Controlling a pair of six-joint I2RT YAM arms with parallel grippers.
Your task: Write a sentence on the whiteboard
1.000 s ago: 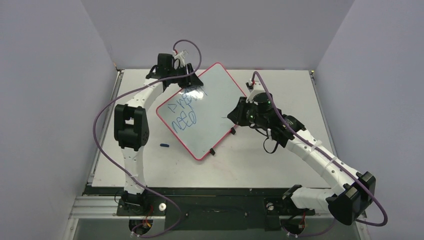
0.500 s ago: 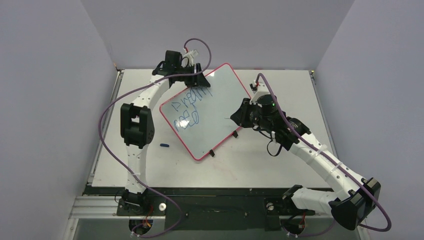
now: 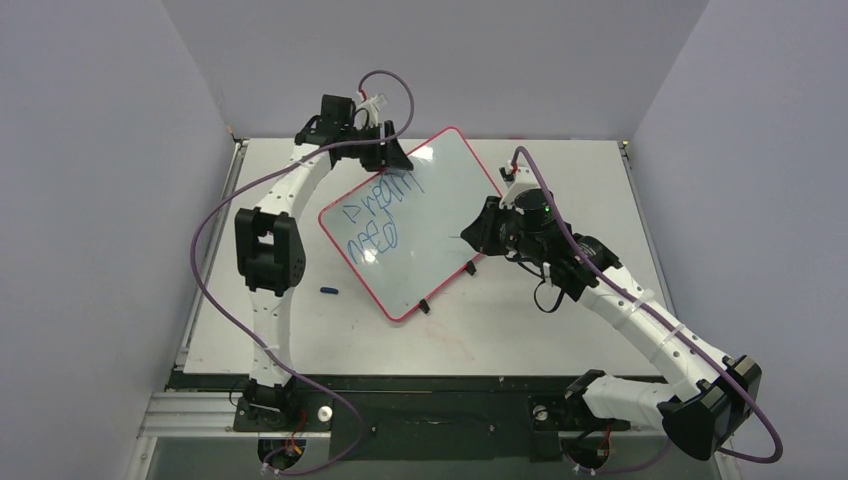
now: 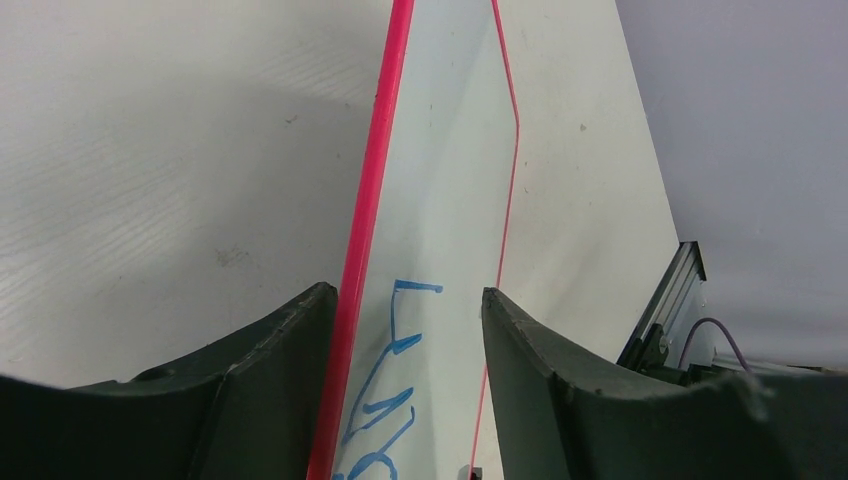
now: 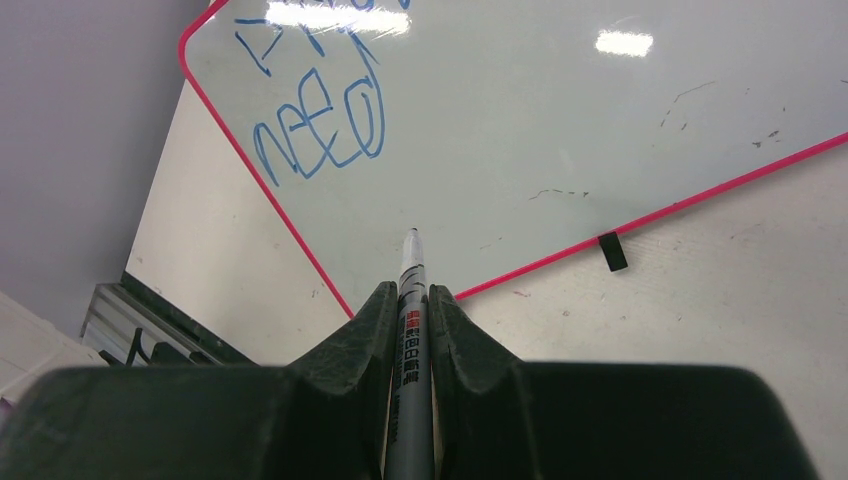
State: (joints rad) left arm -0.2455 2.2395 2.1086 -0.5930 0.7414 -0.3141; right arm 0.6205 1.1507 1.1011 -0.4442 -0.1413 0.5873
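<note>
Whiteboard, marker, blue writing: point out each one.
whiteboard (image 3: 440,190): top external view, bare white face right of the writing.
marker (image 5: 411,270): right wrist view, barrel just below its tip.
blue writing (image 5: 320,130): right wrist view, lower row of letters.

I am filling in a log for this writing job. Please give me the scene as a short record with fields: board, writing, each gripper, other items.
board: whiteboard on the table, turned diagonally
writing: blue words in two rows on the board's left part; the rest is blank
left gripper: open, astride the board's far red rim
right gripper: shut on a marker, tip aimed at a blank part of the board; contact cannot be told
other: small blue piece on the table, left of the board
</note>
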